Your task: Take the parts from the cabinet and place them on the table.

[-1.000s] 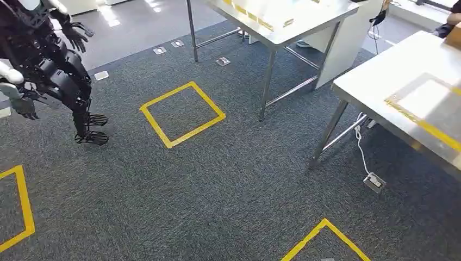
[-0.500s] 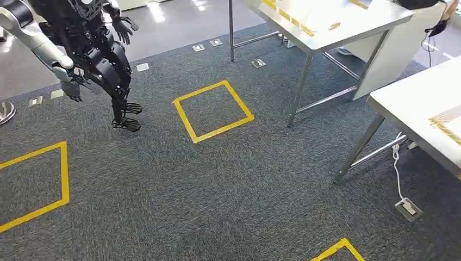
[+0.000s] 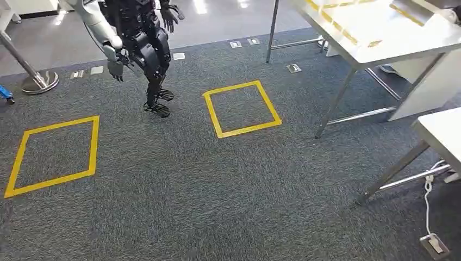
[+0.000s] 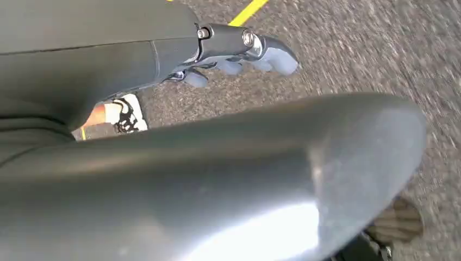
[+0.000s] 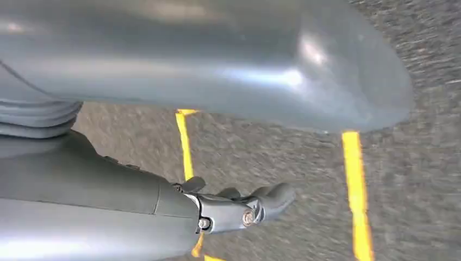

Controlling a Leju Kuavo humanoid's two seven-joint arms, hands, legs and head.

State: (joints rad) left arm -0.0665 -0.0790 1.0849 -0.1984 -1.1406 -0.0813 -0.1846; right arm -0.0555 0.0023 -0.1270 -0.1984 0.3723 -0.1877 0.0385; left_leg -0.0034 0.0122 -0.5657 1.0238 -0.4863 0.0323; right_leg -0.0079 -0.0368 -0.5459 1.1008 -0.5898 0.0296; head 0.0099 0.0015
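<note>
Head view looks down on dark grey carpet marked with yellow tape squares. A steel table stands at the far right, with a second table's corner nearer on the right. Another humanoid robot stands at the far left. No cabinet or parts can be made out. Left wrist view shows the left hand hanging over carpet, fingers loosely curled and holding nothing. Right wrist view shows the right hand likewise curled and holding nothing above the yellow tape.
</note>
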